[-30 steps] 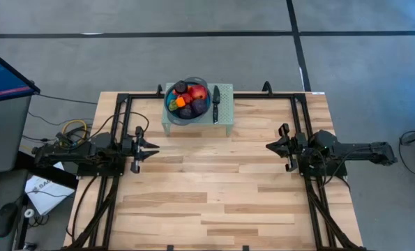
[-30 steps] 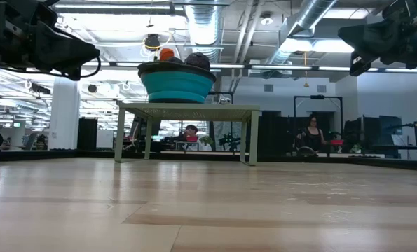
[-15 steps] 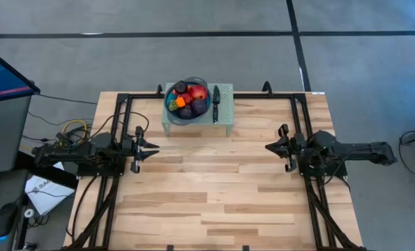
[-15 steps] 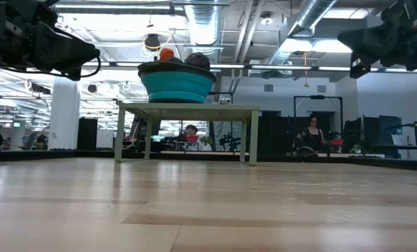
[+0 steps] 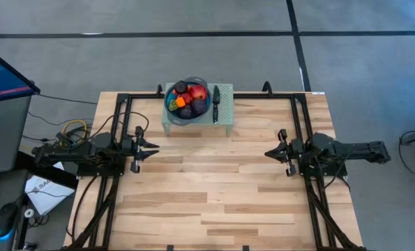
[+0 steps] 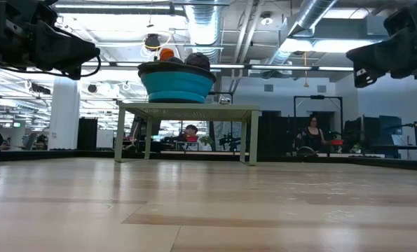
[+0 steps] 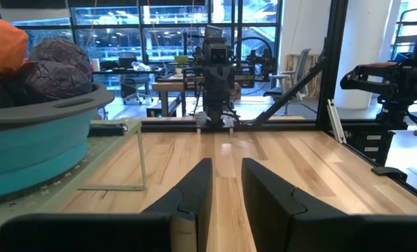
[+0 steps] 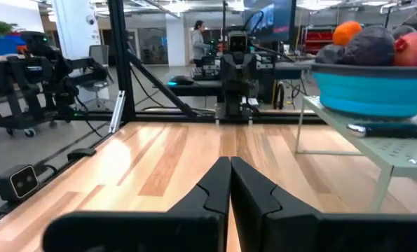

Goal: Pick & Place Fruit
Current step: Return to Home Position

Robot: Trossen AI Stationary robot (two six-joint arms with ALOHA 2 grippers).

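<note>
High view: fruit far edge; left fingers, right fingers flank centre.

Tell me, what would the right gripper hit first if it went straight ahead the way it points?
Probably the left gripper, facing it across the table; the right gripper would pass beside the bowl stand.

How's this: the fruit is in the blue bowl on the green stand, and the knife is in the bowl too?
Not quite: the high view shows the knife lying on the green stand beside the blue bowl, not in it. The fruit is in the bowl on that stand.
</note>
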